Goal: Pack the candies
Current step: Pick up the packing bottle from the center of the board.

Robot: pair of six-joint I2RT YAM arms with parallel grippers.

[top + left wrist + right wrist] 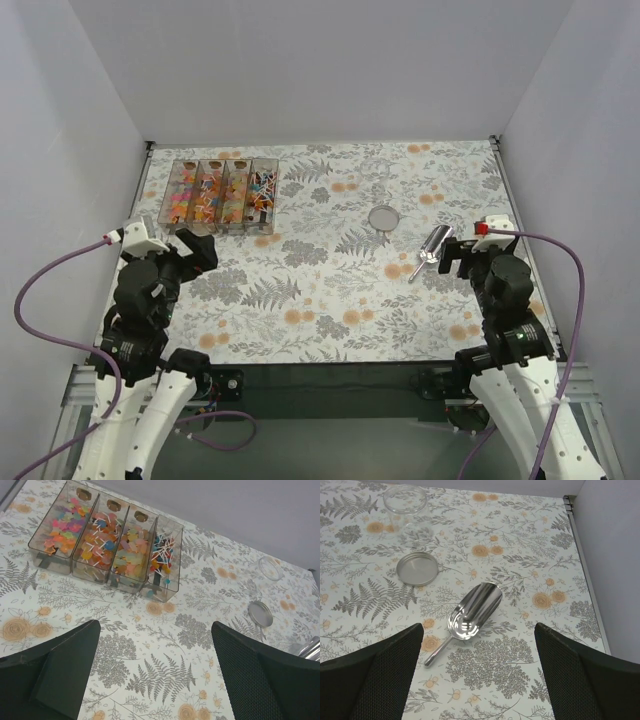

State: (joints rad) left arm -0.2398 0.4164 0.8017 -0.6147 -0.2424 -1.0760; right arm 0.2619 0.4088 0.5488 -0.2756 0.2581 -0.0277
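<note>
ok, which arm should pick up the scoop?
Right, probably. The scoop lies just ahead of the right gripper, fingers open. The left gripper sits far off, by the candies.

The metal scoop (pixel 311 649) is cut off by the right edge of the left wrist view, with only a sliver showing. From above, the candies (pixel 222 190) are too small to tell apart individually.
</note>
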